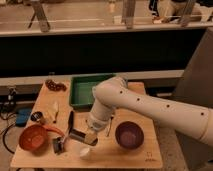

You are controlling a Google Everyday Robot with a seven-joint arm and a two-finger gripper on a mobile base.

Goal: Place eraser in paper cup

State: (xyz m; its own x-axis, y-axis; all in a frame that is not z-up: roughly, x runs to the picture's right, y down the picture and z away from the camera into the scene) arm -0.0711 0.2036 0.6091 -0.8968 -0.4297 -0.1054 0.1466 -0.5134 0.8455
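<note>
The small white paper cup (85,152) stands near the front edge of the wooden table (150,150), left of the purple bowl (129,135). My gripper (83,138) hangs on the white arm (135,102) just above the cup. A small pale-yellow piece (90,136) shows at the gripper's tip; I cannot tell if it is the eraser. No other eraser is clearly in view.
An orange bowl (33,138) with an orange spoon (54,130) sits at the front left. A green tray (89,89) is at the back. A black marker (70,120), a small dark object (58,145) and beige pieces (54,111) lie left of the gripper.
</note>
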